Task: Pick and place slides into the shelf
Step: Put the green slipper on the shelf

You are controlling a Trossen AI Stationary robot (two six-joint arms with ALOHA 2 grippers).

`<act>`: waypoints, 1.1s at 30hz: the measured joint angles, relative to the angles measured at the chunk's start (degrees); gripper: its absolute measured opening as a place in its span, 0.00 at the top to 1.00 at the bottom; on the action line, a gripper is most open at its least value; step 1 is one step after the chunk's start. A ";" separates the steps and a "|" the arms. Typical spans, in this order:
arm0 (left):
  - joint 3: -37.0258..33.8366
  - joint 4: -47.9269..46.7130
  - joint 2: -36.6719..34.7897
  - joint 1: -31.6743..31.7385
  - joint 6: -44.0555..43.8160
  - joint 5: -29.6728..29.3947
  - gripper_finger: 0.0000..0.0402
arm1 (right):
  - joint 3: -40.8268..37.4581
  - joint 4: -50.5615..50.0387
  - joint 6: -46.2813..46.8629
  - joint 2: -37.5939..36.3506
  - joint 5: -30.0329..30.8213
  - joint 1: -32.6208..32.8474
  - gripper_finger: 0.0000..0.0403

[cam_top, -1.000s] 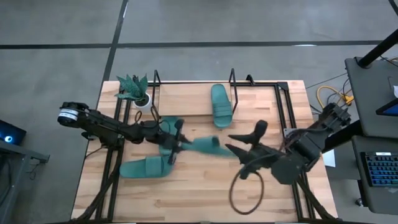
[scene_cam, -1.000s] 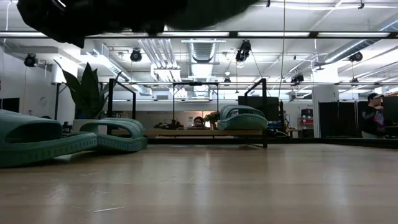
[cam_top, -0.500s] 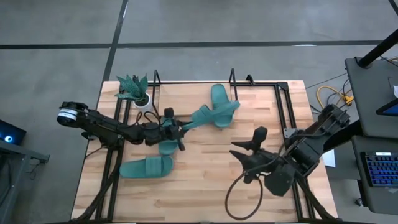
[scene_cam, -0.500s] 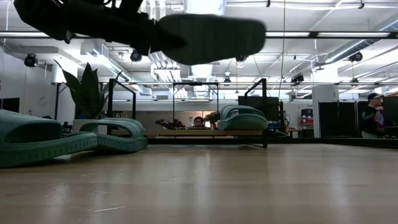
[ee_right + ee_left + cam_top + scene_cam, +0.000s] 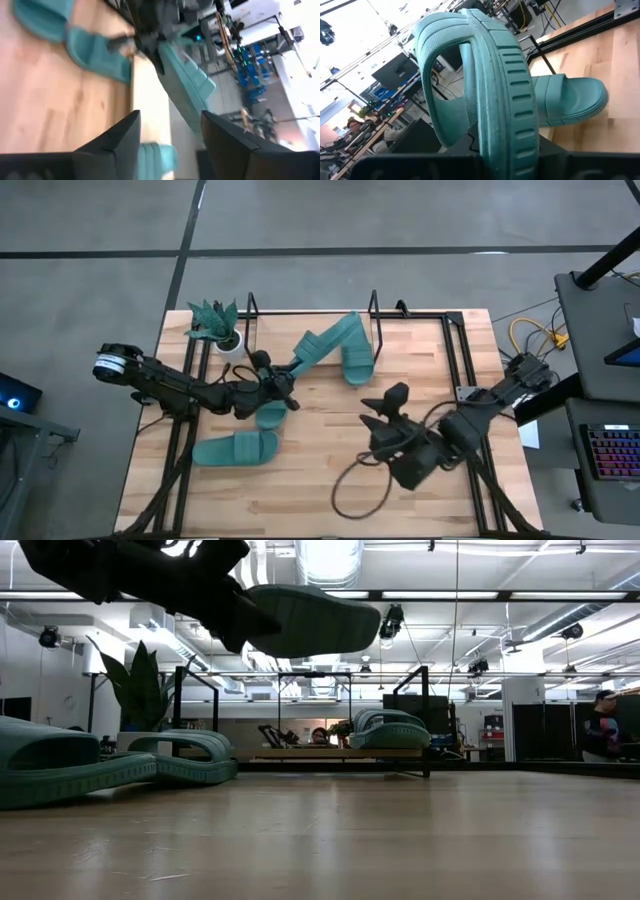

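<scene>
Carried slide: a teal slide point(image 5: 328, 341) is up in the air, clamped by the left gripper point(image 5: 277, 376) at its toe end.
Long axis: runs from the gripper up and to the right, heel toward the far side of the table.
Shelf: the shelf point(image 5: 300, 330) lies along the far edge, just beyond the slide's heel.
Slide already there: one slide point(image 5: 357, 358) lies on the shelf board, just right of the carried one; their ends seem to overlap from above.
Nearer arm: the left one; it holds the load.
Right gripper: the right gripper point(image 5: 380, 411) hangs released and empty over the table's middle right, well apart from the shelf.
Waiting slides: one point(image 5: 236, 448) near left, another point(image 5: 266, 415) partly under the left arm.
Writing: none readable on slides or shelf.
</scene>
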 joint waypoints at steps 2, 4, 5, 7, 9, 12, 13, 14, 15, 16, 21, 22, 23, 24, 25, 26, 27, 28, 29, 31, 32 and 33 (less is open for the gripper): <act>0.22 0.01 0.18 -0.36 0.29 0.00 0.96 | -0.02 -1.55 -0.68 0.65 0.84 -1.62 0.45; 0.26 -0.22 0.24 -0.80 1.23 0.14 0.96 | -0.04 -1.98 -0.02 1.34 1.01 -3.42 0.43; 0.26 -0.33 0.24 -0.98 1.45 0.16 0.96 | -0.06 -2.29 -0.14 1.45 0.58 -4.21 0.43; 0.26 -0.41 0.24 -1.38 1.58 0.85 0.96 | -0.33 -3.10 -1.36 1.46 -0.82 -5.84 0.43; 0.26 -0.47 0.24 -1.66 1.68 1.60 0.96 | -0.48 -3.25 -2.59 1.41 -2.04 -7.75 0.43; 0.37 -0.68 0.28 -1.95 2.50 2.53 0.96 | -0.59 -3.65 -3.84 1.39 -4.49 -10.96 0.44; 0.48 -0.59 0.45 -1.98 2.65 3.10 0.96 | -0.59 -3.64 -4.40 1.32 -5.33 -12.04 0.44; 0.50 -0.52 0.51 -1.99 2.76 4.27 0.96 | -0.59 -3.61 -5.23 1.26 -6.29 -13.13 0.44; 0.50 -0.60 0.52 -1.99 2.87 5.15 0.96 | -0.59 -3.57 -5.95 1.24 -7.10 -14.09 0.44; 0.50 -0.62 0.52 -1.99 2.90 5.74 0.96 | -0.59 -3.60 -6.44 1.24 -7.83 -15.01 0.44; 0.50 -0.53 0.52 -1.99 3.04 5.86 0.96 | -0.59 -3.55 -9.17 1.32 -9.18 -18.62 0.43; 0.50 -0.56 0.52 -1.99 3.03 5.86 0.96 | -0.59 -3.55 -9.84 1.32 -9.41 -19.13 0.43; 0.50 -0.62 0.52 -1.99 3.02 5.84 0.96 | -0.59 -3.54 -10.54 1.32 -10.05 -19.63 0.43; 0.50 -0.67 0.52 -1.99 3.02 5.81 0.96 | -0.59 -3.48 -11.26 1.33 -10.56 -20.10 0.43; 0.50 -0.60 0.52 -1.99 3.02 5.82 0.96 | -0.59 -3.43 -11.94 1.35 -10.76 -20.52 0.43; 0.50 -0.57 0.52 -1.99 3.02 5.86 0.96 | -0.59 -3.29 -12.74 1.35 -10.96 -20.93 0.43; 0.50 -0.57 0.52 -1.99 3.02 5.88 0.96 | -0.59 -3.12 -13.61 1.35 -11.40 -21.41 0.43; 0.50 -0.57 0.52 -1.99 3.02 5.92 0.96 | -0.59 -3.07 -14.29 1.35 -12.01 -21.87 0.43; 0.50 -0.57 0.52 -1.99 3.02 5.94 0.96 | -0.59 -3.05 -14.81 1.35 -12.40 -22.36 0.43; 0.50 -0.57 0.52 -1.99 3.02 5.94 0.96 | -0.59 -2.95 -15.92 1.35 -12.94 -23.28 0.43; 0.50 -0.57 0.52 -1.99 3.02 5.94 0.96 | -0.59 -2.90 -16.38 1.35 -12.93 -23.72 0.43; 0.50 -0.57 0.52 -1.99 3.02 5.94 0.96 | -0.59 -2.63 -17.02 1.35 -12.93 -24.14 0.43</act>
